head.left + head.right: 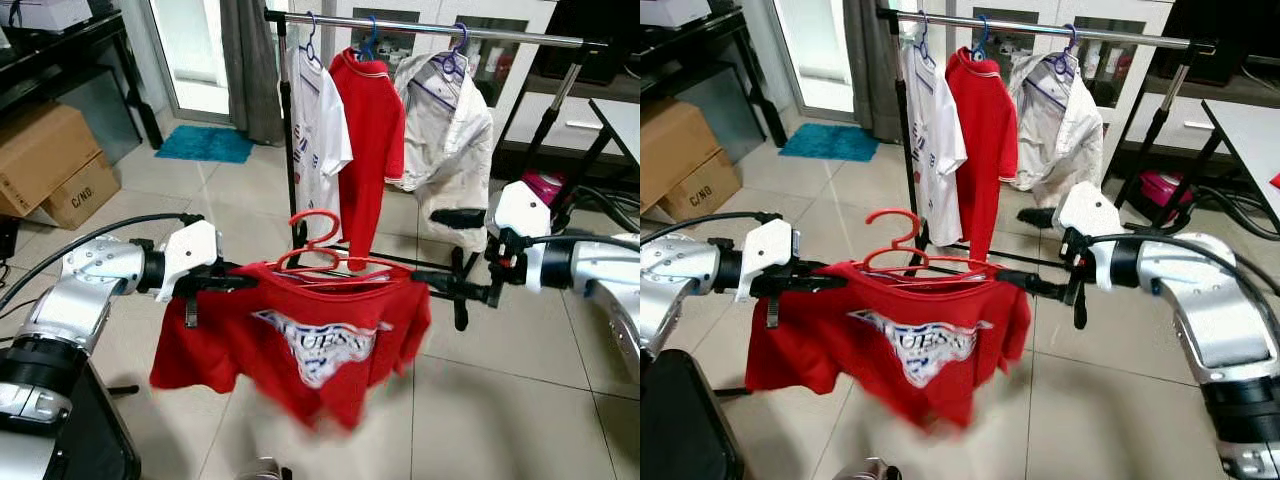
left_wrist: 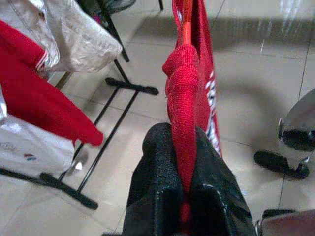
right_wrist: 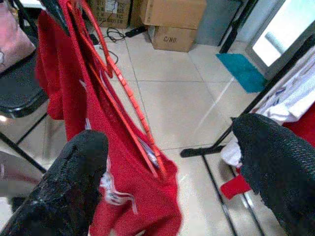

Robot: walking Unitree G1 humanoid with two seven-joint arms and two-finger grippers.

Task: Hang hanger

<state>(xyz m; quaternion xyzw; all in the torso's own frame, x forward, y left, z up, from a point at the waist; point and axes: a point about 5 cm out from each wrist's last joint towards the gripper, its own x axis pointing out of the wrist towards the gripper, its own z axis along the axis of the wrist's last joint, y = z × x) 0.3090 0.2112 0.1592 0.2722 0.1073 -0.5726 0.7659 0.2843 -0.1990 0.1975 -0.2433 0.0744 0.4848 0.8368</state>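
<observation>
Left gripper (image 2: 183,196) clamped on the shoulder of the red T-shirt (image 1: 300,350), which hangs on a red hanger (image 1: 325,255) held up between both arms. Right gripper (image 3: 172,162) fingers spread wide, the hanger's other end and shirt shoulder sitting between them, contact unclear. Clothes rack (image 1: 440,28) stands beyond the hanger, carrying a white shirt (image 1: 318,130), red polo (image 1: 370,130) and pale jacket (image 1: 450,130).
</observation>
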